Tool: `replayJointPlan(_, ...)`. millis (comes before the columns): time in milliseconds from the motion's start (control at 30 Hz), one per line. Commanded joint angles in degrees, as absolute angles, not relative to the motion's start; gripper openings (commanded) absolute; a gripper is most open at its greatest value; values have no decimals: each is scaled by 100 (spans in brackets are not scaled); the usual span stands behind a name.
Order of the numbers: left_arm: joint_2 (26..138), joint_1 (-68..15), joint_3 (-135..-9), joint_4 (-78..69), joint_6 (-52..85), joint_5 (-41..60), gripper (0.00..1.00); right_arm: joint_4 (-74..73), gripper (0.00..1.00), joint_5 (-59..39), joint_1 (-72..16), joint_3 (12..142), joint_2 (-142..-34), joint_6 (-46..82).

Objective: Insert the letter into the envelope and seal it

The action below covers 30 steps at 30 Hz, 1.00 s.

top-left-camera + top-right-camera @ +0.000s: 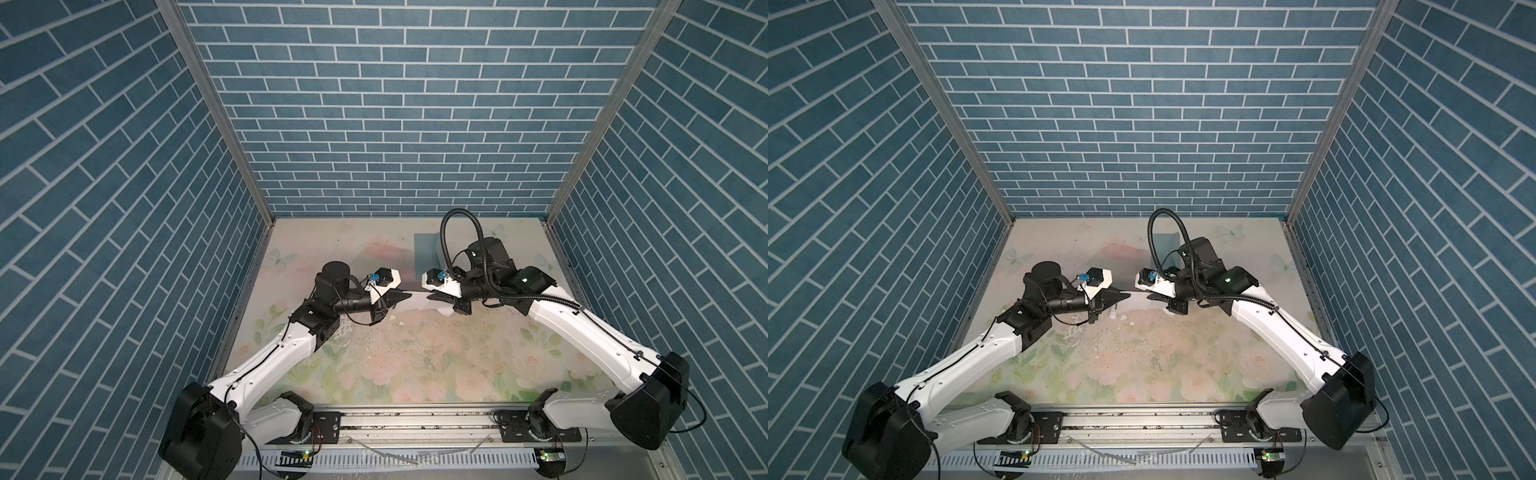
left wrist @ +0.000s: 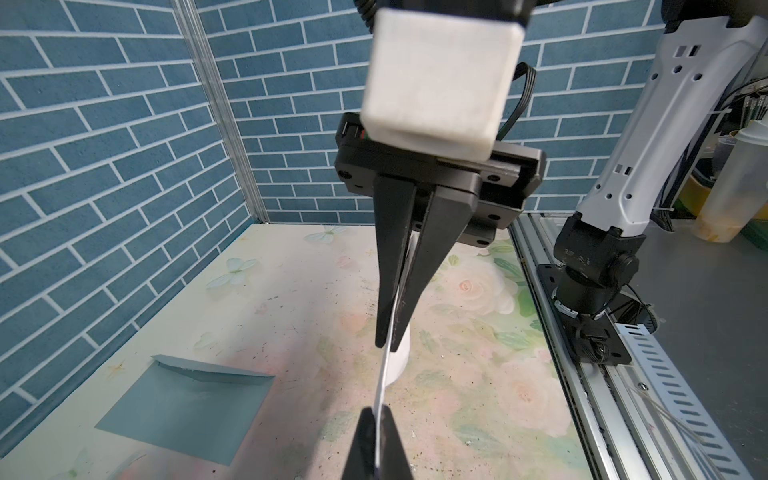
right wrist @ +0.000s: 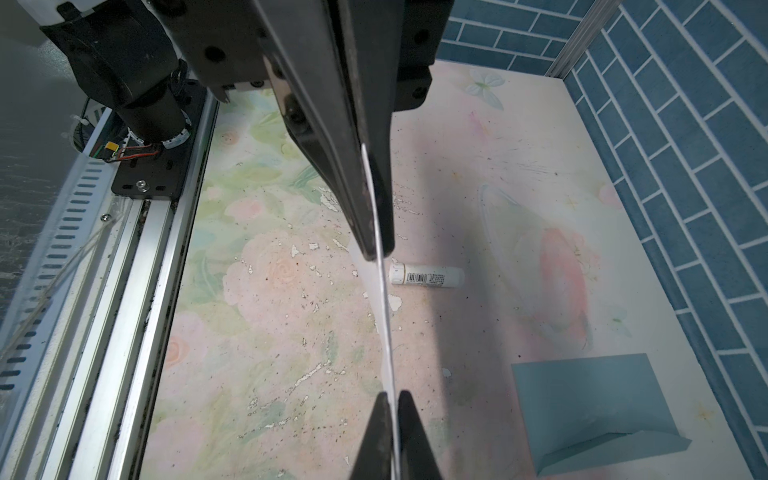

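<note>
L tool [image 2: 376, 415]: jaws closed right down, pinching one end of the letter [image 2: 388, 370]. R tool [image 3: 390, 401]: same, jaws closed on the opposite end, its tips facing the L tool's tips w/ a short gap between them. Both tools are up off the counter [image 1: 415, 365], roughly level w/ each other, meeting about mid-width in both top views.

The letter spans tip to tip. Both wrist cams see it edge-on as a thin white strip, so border & creases aren't readable at that angle. Some of the sheet seems to hang below the tools; can't tell how much.

Below the tools, on the counter: white tube [image 3: 426, 276] w/ barcode label, capped end, lying on its side. It sits just beside the line of the letter's edge and touches nothing else.

Beyond the tools, toward the back wall on the R tool's side: the envelope [image 3: 590, 407], plain teal, flat on the counter, well apart from the letter & both tools. Its flap edge looks slightly lifted; can't tell if it's fully open. In a top view the R arm [image 1: 557, 320] hides part of it.

Counter under the tools: pale floral print, scuffed & speckled. Farthest out, back & both flanks: blue brick-pattern walls [image 1: 395, 124].
</note>
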<state>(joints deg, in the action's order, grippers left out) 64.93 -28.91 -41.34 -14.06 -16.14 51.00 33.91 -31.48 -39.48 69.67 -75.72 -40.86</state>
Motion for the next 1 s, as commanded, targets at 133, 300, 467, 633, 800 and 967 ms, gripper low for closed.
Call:
replayJointPlan(133, 6293, -2918, -4054, -1196, -1780, 5019, 0, 3864, 0, -3155, -3942, 7022, -7570, -4298)
replayJointPlan(300, 6241, -2918, -4043, -1152, -1793, 5001, 0, 3910, 5, -2909, -3940, 6998, -7520, -4253)
replayJointPlan(467, 6131, -2918, -4026, -979, -1948, 4904, 0, 3945, 12, -2793, -3814, 6885, -7386, -4166)
replayJointPlan(633, 6057, -2918, -4025, -870, -2026, 4872, 0, 4016, 6, -2869, -3685, 6829, -7294, -4185)
replayJointPlan(800, 6077, -2918, -4034, -870, -2021, 4872, 0, 4077, 0, -2911, -3665, 6849, -7317, -4243)
replayJointPlan(967, 6062, -2918, -4034, -844, -2030, 4860, 0, 4131, 0, -2824, -3657, 6849, -7356, -4307)
